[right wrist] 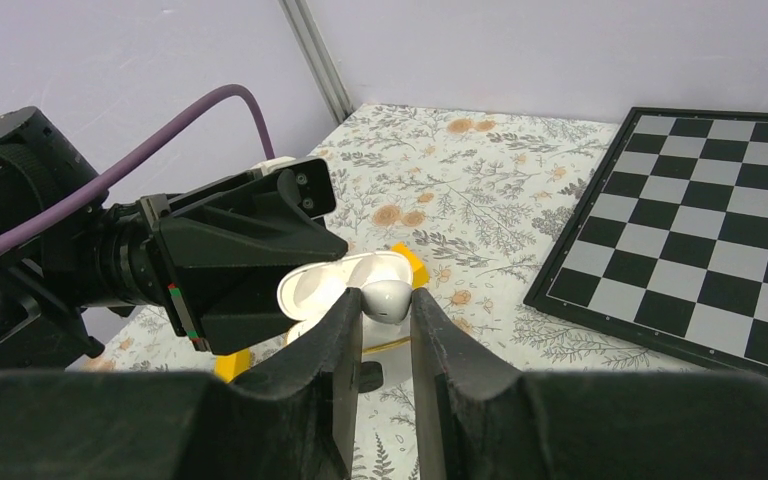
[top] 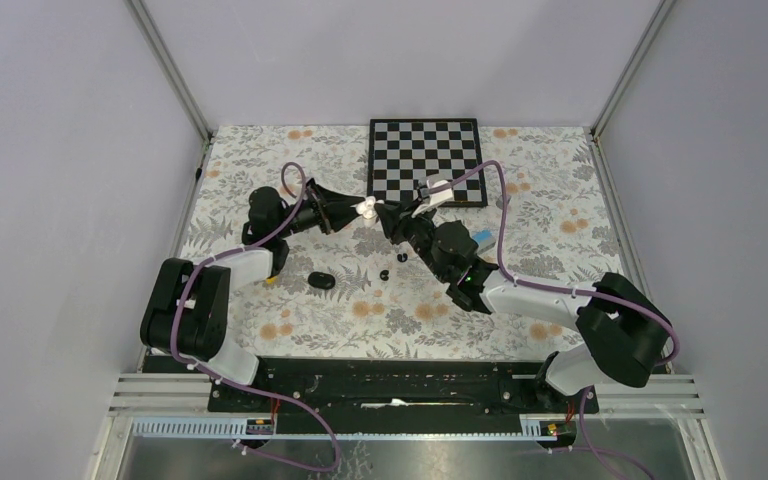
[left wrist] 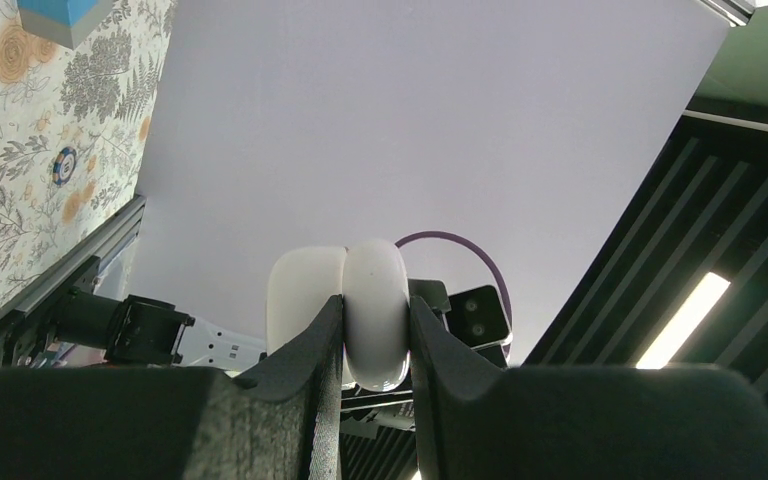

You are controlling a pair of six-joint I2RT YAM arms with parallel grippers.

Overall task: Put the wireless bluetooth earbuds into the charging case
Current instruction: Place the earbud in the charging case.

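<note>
Right wrist: right tool [right wrist: 385, 315] pinching a white earbud [right wrist: 392, 296] at the open charging case [right wrist: 322, 284]
Left wrist: left tool [left wrist: 373, 325] clamped on the charging case [left wrist: 375, 290]
Next: line it up squarely, then press gently

Earbud [right wrist: 388, 300] just beside charging case [right wrist: 320, 287]

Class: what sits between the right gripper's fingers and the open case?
A white earbud, pinched in the right gripper, just at the case held by the left gripper. The right wrist view shows it.
</note>
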